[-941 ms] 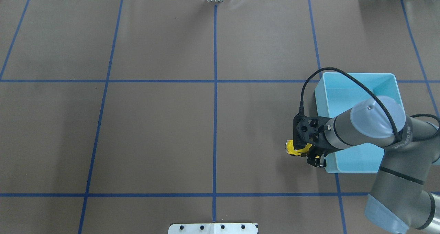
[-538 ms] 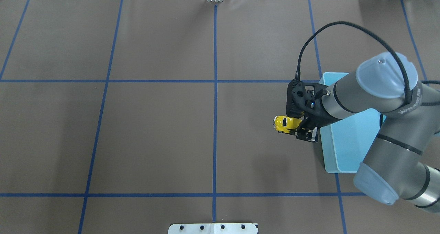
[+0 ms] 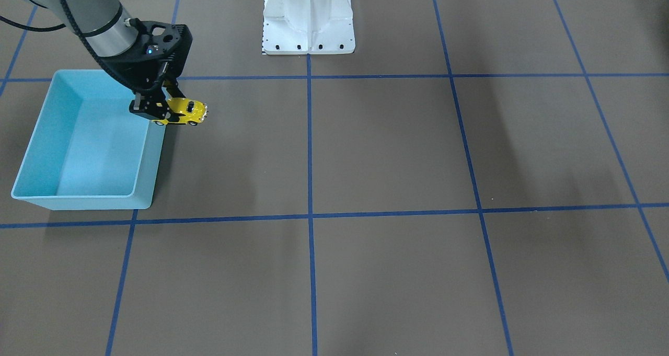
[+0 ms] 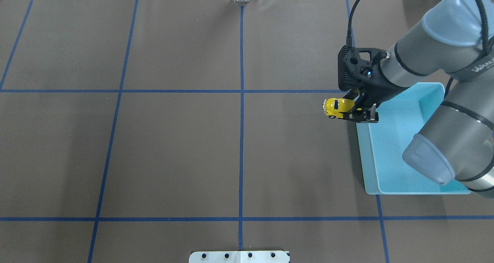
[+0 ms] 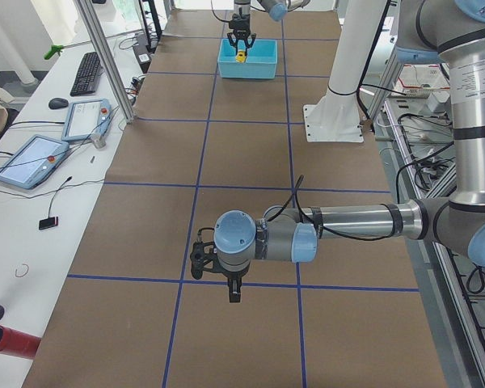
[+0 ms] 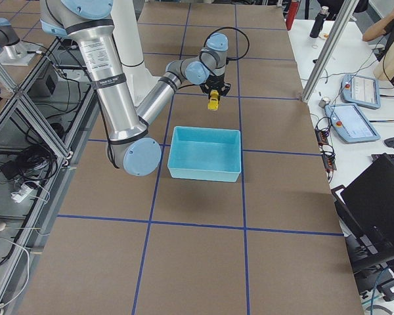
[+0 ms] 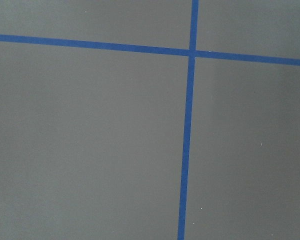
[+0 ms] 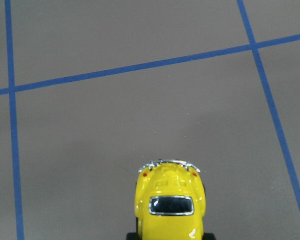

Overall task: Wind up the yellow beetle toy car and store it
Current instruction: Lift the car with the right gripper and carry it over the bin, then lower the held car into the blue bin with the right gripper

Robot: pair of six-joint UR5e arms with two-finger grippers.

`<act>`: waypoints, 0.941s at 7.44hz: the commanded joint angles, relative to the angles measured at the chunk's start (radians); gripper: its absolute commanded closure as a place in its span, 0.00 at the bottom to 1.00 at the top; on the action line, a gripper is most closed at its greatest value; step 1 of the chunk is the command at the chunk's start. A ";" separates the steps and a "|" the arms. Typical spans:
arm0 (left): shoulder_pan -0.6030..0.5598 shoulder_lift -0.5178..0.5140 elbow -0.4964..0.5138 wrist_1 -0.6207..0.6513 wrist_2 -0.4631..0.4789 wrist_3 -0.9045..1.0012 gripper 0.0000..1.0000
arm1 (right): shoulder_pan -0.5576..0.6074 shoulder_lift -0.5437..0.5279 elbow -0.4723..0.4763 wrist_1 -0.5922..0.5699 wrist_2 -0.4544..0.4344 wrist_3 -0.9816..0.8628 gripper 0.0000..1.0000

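Yellow beetle toy car (image 4: 335,107) hangs clamped in the right pincer (image 4: 354,111), jutting beyond its fingertips, above the bench (image 4: 173,147). Below that pincer, toward its arm, sits the light-blue bin (image 3: 89,202). Whether the left pincer (image 5: 233,284) is wide cannot be told.

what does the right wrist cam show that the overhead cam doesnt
Only the right wrist view: the yellow beetle toy car close up from behind, with its dark rear window, chrome bumper and two red tail lights.
Only the overhead view: the right end effector shut on the car, the right arm behind it, and the light-blue bin, which the car is not in.
Both: the car, and the brown table with its blue tape lines.
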 commanded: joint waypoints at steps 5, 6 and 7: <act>0.000 0.000 0.000 0.000 0.000 -0.001 0.00 | 0.138 -0.321 -0.044 0.118 0.055 -0.430 1.00; 0.000 0.000 0.000 0.000 0.000 -0.001 0.00 | 0.112 -0.343 -0.084 0.192 0.046 -0.406 1.00; 0.000 0.000 0.000 0.000 0.000 -0.001 0.00 | 0.087 -0.346 -0.124 0.270 0.035 -0.339 1.00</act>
